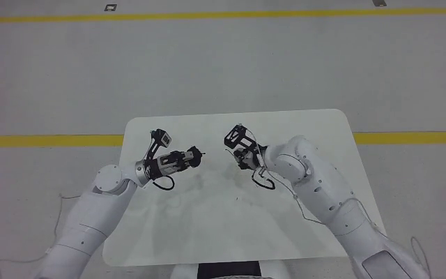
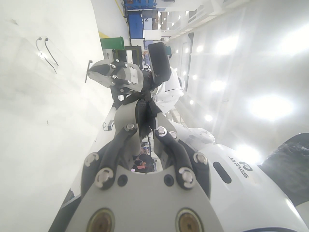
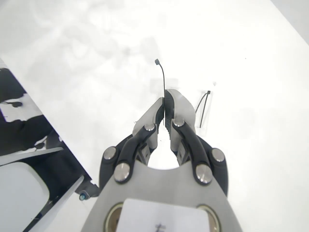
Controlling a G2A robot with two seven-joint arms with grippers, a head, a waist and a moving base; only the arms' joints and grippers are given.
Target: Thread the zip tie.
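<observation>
Near the top view's centre, the right gripper [image 3: 165,97] had its fingers clamped on the thin black plastic zip tie [image 3: 163,76]. The tie's head poked out to one side of the tips, across the fingers' line. Just left of it, the left gripper [image 1: 198,155] faced that head over the white desk [image 1: 209,230], fingers closed, contents unclear.

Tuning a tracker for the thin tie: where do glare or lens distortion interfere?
Left wrist view: ceiling lamps flare into wide white patches and the lens bows the table edge. Right wrist view: the table is lit almost blank white, so the zip tie in the right gripper reads as a dark line. Top view: even light, no glare.
</observation>
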